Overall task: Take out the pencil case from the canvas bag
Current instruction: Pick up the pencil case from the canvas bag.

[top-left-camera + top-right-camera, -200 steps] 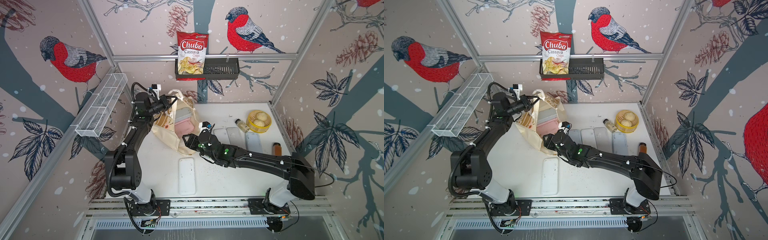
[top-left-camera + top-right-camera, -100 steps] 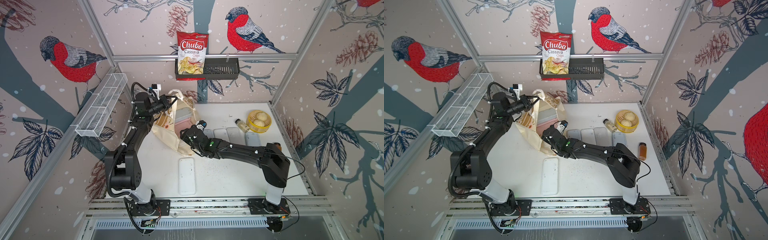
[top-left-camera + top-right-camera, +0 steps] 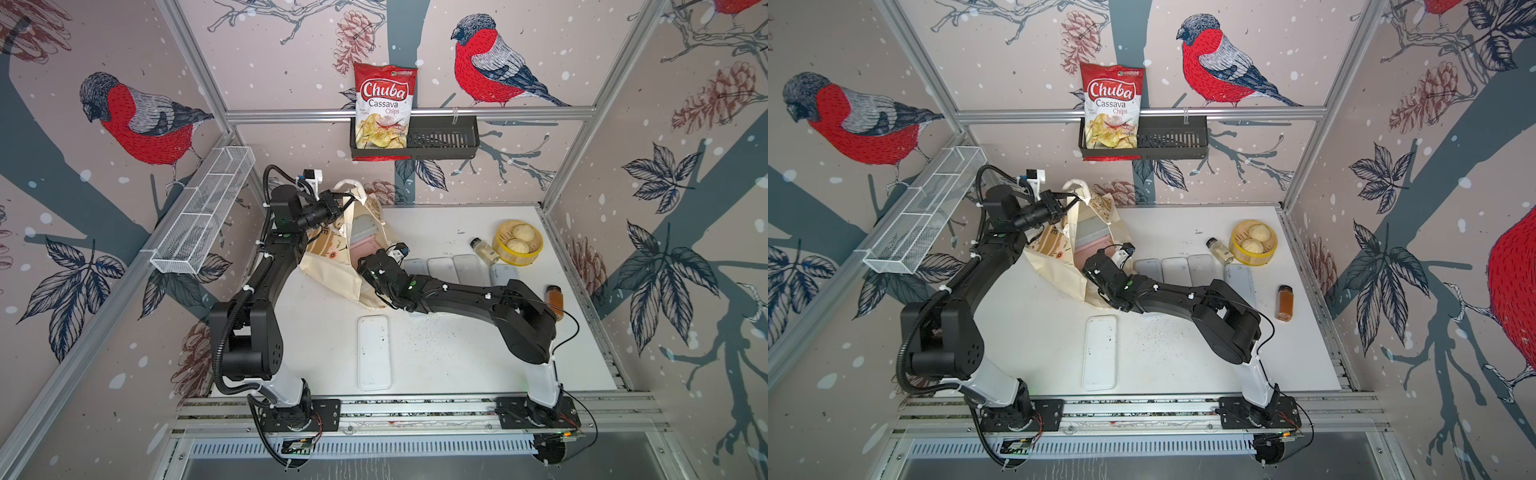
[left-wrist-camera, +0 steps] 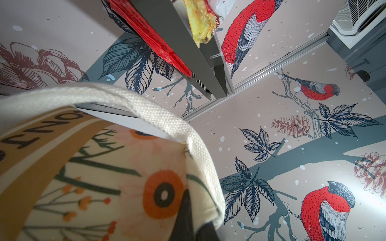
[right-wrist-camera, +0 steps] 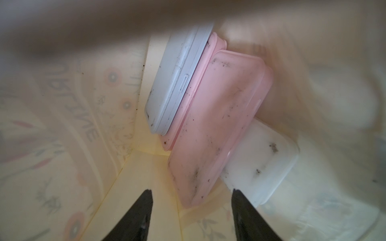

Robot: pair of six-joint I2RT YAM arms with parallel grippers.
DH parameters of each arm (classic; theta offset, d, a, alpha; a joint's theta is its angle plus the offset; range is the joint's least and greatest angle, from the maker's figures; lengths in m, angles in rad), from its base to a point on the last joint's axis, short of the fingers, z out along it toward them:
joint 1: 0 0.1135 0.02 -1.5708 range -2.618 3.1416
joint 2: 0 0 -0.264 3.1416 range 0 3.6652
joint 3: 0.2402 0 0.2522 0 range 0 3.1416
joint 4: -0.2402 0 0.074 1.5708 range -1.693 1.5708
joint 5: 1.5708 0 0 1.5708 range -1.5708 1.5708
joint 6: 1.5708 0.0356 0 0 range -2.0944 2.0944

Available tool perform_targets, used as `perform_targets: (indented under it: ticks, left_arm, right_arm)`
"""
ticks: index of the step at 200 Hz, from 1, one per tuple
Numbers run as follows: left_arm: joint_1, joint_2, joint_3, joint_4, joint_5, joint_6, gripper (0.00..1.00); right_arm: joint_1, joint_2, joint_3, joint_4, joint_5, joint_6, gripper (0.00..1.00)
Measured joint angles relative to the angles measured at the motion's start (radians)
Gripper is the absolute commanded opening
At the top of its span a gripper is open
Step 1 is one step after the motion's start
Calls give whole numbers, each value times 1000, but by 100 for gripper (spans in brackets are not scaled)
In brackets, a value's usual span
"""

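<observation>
The cream canvas bag (image 3: 332, 270) (image 3: 1059, 270) lies at the back left of the table, mouth facing the right arm. My left gripper (image 3: 345, 203) (image 4: 194, 225) is shut on its rim by the loop handle (image 4: 167, 121), holding the mouth up. My right gripper (image 3: 362, 261) (image 5: 191, 191) reaches inside the bag, open and holding nothing. Ahead of it lie four pencil cases: a pink one (image 5: 219, 125) whose near end sits just beyond the gap between the fingertips, another pink one and a grey one (image 5: 175, 83) leaning on it, and a white one (image 5: 263, 160) beside it. Both top views show the grey case (image 3: 363, 226) and a pink case (image 3: 1090, 251).
Several pale cases (image 3: 442, 268) lie in a row right of the bag, another (image 3: 374, 352) nearer the front. A steamer with buns (image 3: 517, 243), a small bottle (image 3: 484, 251) and a spice jar (image 3: 555, 301) stand at the right. A wire basket (image 3: 203, 216) hangs left.
My right arm has swung left and pushed its gripper into the bag's mouth, jaws spreading a little. The left arm has kept still, holding the bag.
</observation>
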Motion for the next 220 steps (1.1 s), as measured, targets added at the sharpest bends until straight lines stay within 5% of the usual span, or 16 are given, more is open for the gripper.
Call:
perform_targets:
  ticks: [103,220]
  left_arm:
    - [0,-5,0,8,2,0,0]
    - [-10,-5,-3,0,-10,7,0]
  right_arm:
    - [110,-31,25,1,229,-82,63]
    - [21,167,282,-215,126,-55,64]
